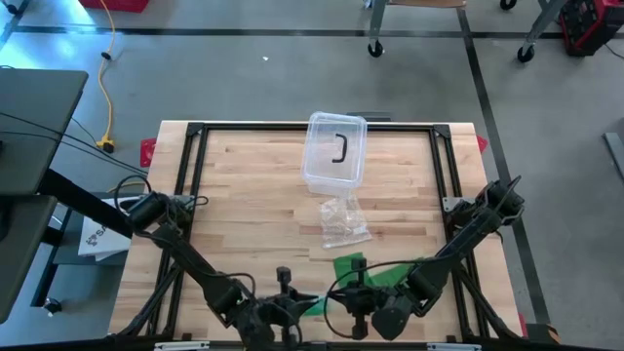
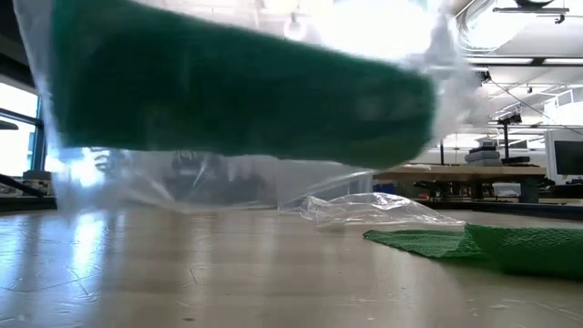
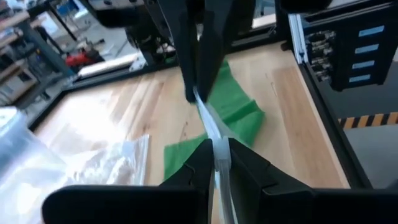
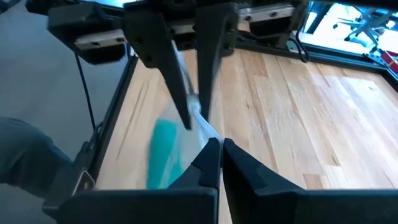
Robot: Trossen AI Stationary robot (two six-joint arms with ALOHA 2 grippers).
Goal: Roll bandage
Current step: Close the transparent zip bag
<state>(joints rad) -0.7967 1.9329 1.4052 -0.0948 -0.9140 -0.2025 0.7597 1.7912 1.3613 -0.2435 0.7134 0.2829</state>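
Both arms reach in from the near edge of the wooden table [image 1: 253,185] and meet low at its front, close to each other.

The left tool [image 3: 214,163] has its fingers pressed together on a thin strip of clear plastic, the edge of a plastic bag [image 2: 118,173] that hangs between the two arms. The right tool [image 4: 221,152] is pressed together too, pinching the same strip of clear plastic from the other side. In each wrist view the other arm's tool shows farther off, nipping the far end of the stretched plastic.

In the low view the bag hangs right in front of the camera, lifted off the table top, and a rolled green bandage [image 2: 237,87] sits inside it, lying roughly level and filling much of the upper part of the picture. In the right wrist view the roll shows as a blue-green shape behind the clear film.

A loose length of green bandage cloth [image 1: 349,265] lies flat on the table just beyond the two tools, a little toward the right arm's side. A crumpled empty clear wrapper [image 1: 343,220] lies farther in, near the middle of the table. Beyond that, toward the far edge, a clear plastic box [image 1: 334,149] stands with a small dark hook-shaped piece [image 1: 340,149] inside it.
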